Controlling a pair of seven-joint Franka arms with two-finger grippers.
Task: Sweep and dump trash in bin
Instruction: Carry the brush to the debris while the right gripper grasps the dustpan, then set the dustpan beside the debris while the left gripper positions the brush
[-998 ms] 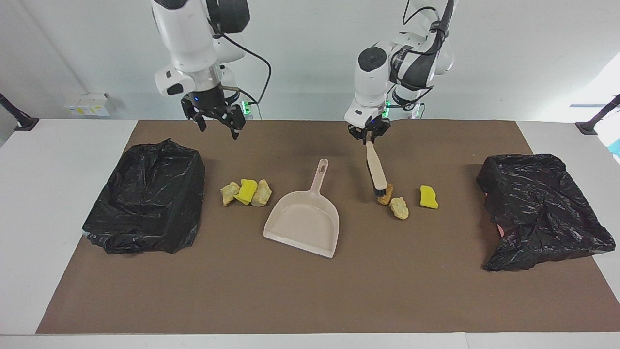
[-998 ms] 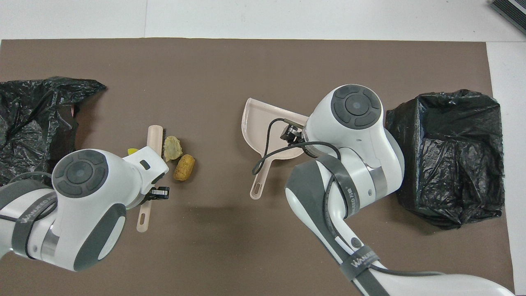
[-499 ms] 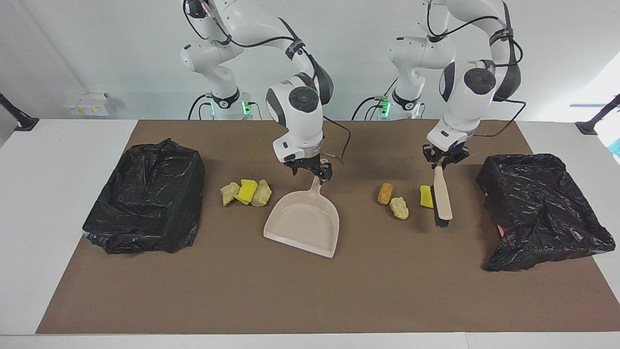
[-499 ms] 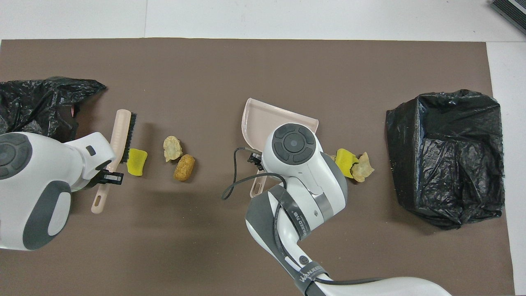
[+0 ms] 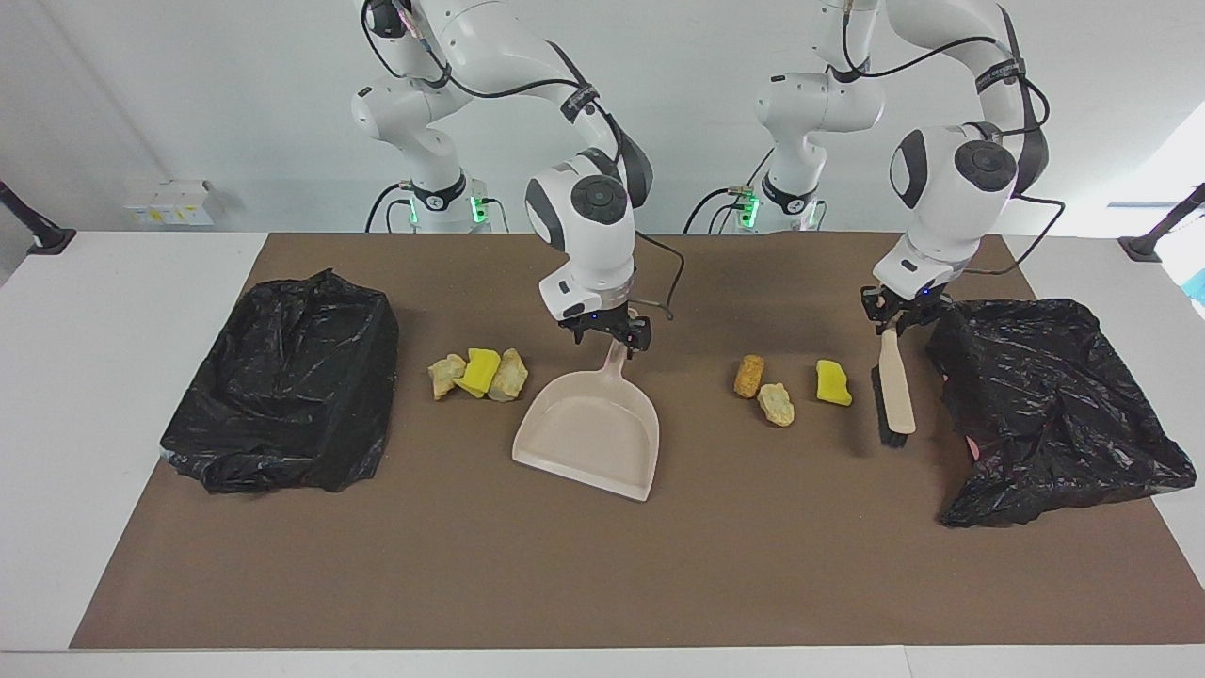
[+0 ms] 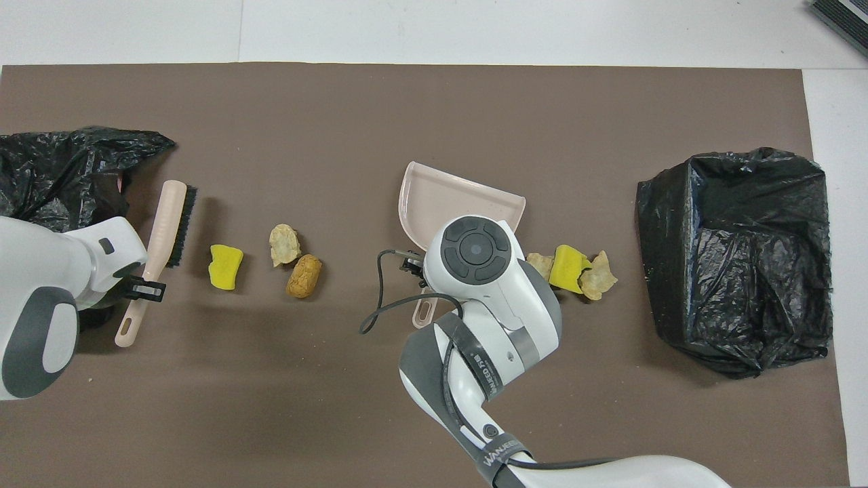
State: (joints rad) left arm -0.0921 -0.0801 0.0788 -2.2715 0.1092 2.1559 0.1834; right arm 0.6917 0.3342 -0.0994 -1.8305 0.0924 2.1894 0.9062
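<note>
My left gripper is shut on the handle of a pale brush with black bristles. The brush head is low over the mat, between a yellow chunk and the crumpled black bag. A tan chunk and an orange-brown chunk lie beside the yellow one. My right gripper is open, straddling the handle end of the pink dustpan. Three more chunks lie beside the pan, toward the black-lined bin. In the overhead view the brush shows and my right gripper is hidden under its wrist.
The brown mat covers most of the white table. The lined bin stands at the right arm's end and the crumpled bag at the left arm's end.
My left gripper carried the brush from the orange-brown chunk past the yellow one toward the crumpled bag. My right gripper came sideways and down to the dustpan's handle.
</note>
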